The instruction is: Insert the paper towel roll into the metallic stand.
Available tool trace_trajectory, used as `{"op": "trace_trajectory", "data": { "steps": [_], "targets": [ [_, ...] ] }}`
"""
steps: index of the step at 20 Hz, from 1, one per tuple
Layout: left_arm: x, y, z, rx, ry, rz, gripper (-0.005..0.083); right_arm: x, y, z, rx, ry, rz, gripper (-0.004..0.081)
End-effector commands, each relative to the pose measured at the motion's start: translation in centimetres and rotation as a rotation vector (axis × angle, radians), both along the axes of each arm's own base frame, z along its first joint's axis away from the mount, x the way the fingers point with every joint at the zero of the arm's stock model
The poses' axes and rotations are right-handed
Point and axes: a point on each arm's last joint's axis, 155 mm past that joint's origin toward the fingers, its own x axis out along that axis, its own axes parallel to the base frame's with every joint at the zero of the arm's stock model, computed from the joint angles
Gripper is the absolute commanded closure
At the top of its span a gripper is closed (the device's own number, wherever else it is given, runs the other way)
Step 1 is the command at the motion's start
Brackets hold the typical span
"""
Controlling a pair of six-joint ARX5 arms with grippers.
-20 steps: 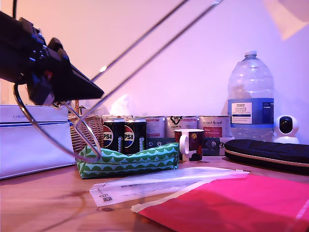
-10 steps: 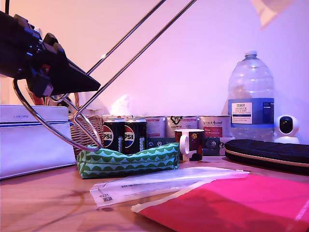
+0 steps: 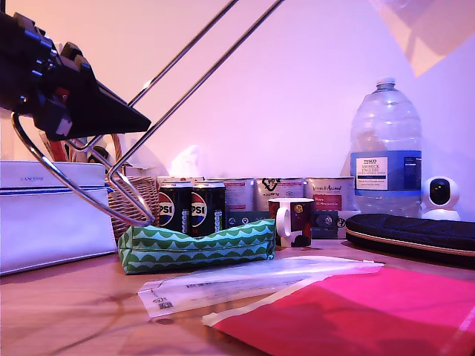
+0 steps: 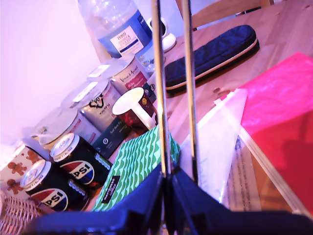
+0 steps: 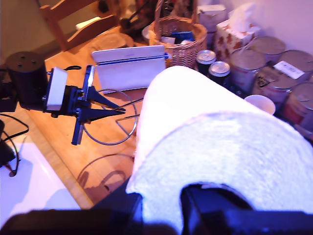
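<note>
While the exterior view shows only a pale corner at its upper right, my second wrist view fills with the thick white embossed paper towel roll, pinched in my second gripper. My first gripper, at the exterior view's upper left, is clamped on the thin chrome wire stand, held tilted clear above the green patterned pouch; open air separates stand and roll.
</note>
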Motion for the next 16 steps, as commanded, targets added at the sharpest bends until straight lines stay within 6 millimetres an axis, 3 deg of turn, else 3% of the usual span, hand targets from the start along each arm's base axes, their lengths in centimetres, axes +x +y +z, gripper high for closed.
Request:
{"op": "trace_trajectory", "data": {
  "steps": [1,7,11,16],
  "targets": [
    [-0.5,-0.9,3.2,-0.063,-0.079,-0.044,0.0797,0.2,1.5,-0.6,0.009,0.05,0.062,0.078],
    [-0.6,-0.8,1.9,-0.033,-0.039,-0.043,0.0797,-0.2,1.4,-0.3,0.015,0.033,0.067,0.0781],
    [-0.8,-1.2,3.1,-0.06,-0.075,-0.056,0.0797,-0.6,1.5,-0.1,0.033,0.037,0.076,0.078],
    [-1.4,-1.9,3.7,-0.078,-0.091,-0.088,0.0797,-0.2,3.3,-0.9,0.076,0.153,0.107,0.0781]
  ]
}}
